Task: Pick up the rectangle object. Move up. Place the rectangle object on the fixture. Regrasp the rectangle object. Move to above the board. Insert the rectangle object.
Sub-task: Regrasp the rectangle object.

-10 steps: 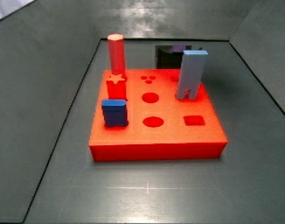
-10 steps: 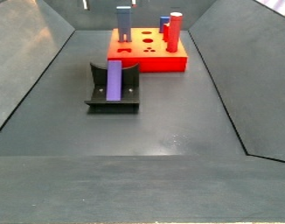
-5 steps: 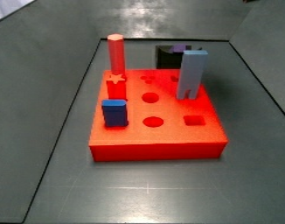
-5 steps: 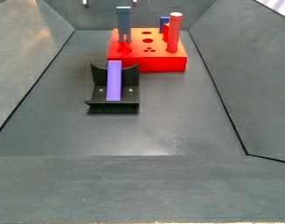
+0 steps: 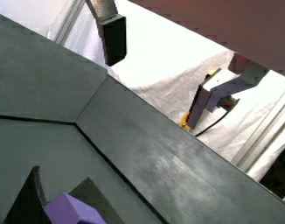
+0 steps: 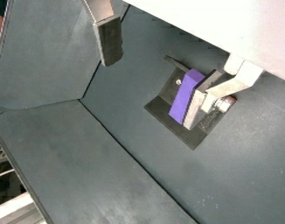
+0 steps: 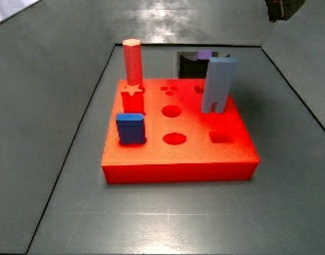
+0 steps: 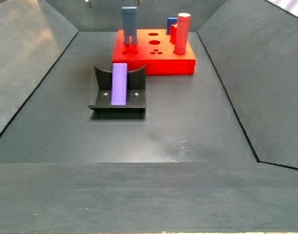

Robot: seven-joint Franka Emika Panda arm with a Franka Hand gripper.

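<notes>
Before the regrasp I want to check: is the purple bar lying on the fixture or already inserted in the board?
Lying on the fixture: the purple bar rests along it, apart from the red board. The gripper is open above, fingers empty.

We see even, fairly bright overhead light in both side views, with soft glare on the dark floor [image 7: 165, 25] toward 12 o'clock and a faint sheen patch at 6 o'clock. The board [image 7: 178, 149] casts only a weak shadow. Both side views are low-resolution and slightly soft. In a wrist view, white backdrop [image 5: 169, 66] is overexposed, and the gripper [image 6: 169, 61], hanging high above the floor, looks sharp at its 2 fingers.
</notes>
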